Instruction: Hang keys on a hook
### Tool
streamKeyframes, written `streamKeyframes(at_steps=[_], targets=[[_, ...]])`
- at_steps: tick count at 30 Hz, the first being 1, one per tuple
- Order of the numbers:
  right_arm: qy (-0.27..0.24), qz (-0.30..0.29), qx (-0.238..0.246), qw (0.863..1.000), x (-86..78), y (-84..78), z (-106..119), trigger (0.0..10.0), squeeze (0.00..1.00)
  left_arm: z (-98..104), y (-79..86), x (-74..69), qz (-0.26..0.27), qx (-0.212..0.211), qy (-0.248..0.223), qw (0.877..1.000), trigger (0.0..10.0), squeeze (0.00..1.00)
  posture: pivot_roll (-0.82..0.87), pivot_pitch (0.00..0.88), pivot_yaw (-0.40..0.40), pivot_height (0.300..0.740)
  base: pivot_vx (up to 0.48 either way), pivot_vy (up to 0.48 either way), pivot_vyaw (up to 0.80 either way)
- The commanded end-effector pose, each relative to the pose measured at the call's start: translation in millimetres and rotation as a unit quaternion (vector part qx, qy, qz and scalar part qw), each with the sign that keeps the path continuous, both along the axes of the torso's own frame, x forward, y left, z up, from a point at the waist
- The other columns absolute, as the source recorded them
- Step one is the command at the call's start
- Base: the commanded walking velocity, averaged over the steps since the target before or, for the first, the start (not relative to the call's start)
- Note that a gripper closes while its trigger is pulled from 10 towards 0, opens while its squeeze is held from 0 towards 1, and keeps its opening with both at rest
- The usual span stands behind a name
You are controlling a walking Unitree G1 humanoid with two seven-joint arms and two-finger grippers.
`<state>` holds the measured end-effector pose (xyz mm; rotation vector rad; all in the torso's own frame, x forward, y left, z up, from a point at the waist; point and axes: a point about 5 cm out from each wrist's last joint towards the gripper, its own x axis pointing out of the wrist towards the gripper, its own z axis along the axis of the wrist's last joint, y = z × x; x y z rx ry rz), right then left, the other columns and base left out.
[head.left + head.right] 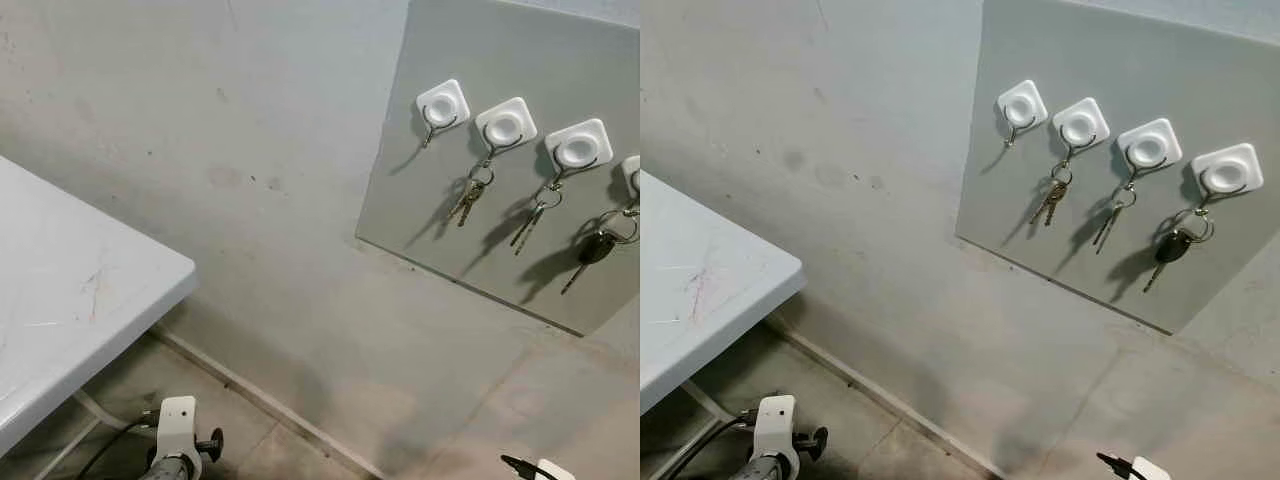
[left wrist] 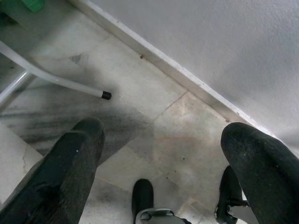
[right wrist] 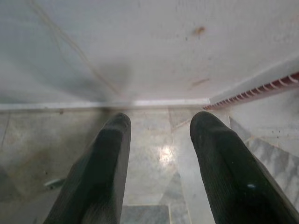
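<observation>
While both end effectors hang spread and empty, three key bunches (image 1: 1051, 199) hang on unlabelled hooks (image 1: 1081, 124).

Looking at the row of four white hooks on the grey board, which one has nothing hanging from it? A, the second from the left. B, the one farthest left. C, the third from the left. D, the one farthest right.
B: the leftmost hook hangs bare, while the second hook holds keys, the third hook holds keys, and the rightmost hook holds a black-headed key.
</observation>
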<state>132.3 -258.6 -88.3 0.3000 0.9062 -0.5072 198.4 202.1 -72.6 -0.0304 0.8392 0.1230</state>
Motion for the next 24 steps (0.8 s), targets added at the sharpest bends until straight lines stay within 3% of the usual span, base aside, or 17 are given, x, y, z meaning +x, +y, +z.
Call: streamKeyframes(at_steps=[1,3,15,24], targets=[[-0.002,-0.004,-0.001,1.0,1.2,-0.1,0,10.0,0.0,-2,1.3,-3.6,0.014,-0.002,0.008,1.0,10.0,0.0,0.0,0.0,-0.071,0.74,0.0,0.0,0.0],[-0.01,-0.023,0.01,1.0,0.5,2.1,0,10.0,0.0,-3,1.3,-4.9,0.029,-0.01,0.008,0.999,10.0,0.0,0.0,0.0,-0.072,0.74,0.0,0.0,0.0],[0.004,0.064,0.014,0.998,4.9,30.0,-6,10.0,0.0,-7,-22.4,-7.0,-0.039,-0.008,0.021,0.999,10.0,0.0,0.0,0.0,-0.066,0.74,0.0,0.0,0.0],[0.004,0.064,0.015,0.998,5.3,30.4,-6,10.0,0.0,-7,-26.8,-5.1,-0.043,-0.008,0.02,0.999,10.0,0.0,-0.01,0.0,-0.066,0.74,0.0,0.0,0.0]])
